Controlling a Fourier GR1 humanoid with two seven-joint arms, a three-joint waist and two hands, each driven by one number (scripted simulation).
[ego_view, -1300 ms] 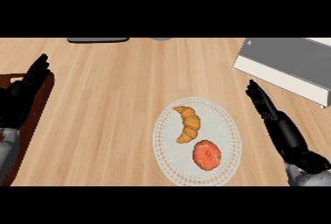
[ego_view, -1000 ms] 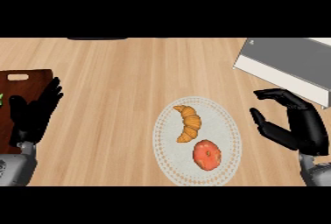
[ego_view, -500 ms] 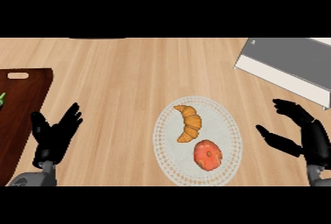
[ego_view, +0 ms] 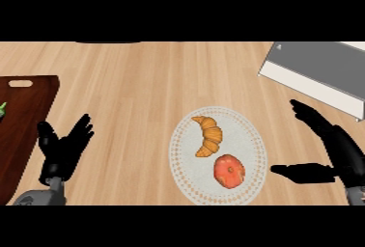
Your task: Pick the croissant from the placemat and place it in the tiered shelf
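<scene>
- Light wooden planks make the kitchen counter [ego_view: 143,87], and it carries everything that the view from the head shows.
- On the right side, the black right hand [ego_view: 335,154] hangs just beside the placemat with its fingers straight and the thumb spread far out toward the mat. It holds nothing. I judge that this wide shape is there so that the hand can come around the pastry from the side.
- At the lower left, the black left hand [ego_view: 64,147] is open too, fingers up, and it rests well apart from the food. It seems to have no part in this step.
- Between the two hands lies the round white placemat with a dotted lace edge [ego_view: 251,144].
- The golden, curved croissant [ego_view: 208,135] lies on the upper left part of the mat. Nothing touches it, so the picking is not yet done.
- Just below it, near but apart, sits a round red-orange fruit that looks like a tomato [ego_view: 229,171]. It is nearer to the right thumb than the croissant is, so the reach could bump it.
- At the top right stands the grey and white tiered shelf [ego_view: 321,67], only partly in view. Its place near the right hand probably explains why this hand does the task.
- A dark brown wooden cutting board [ego_view: 21,125] lies at the left edge.
</scene>
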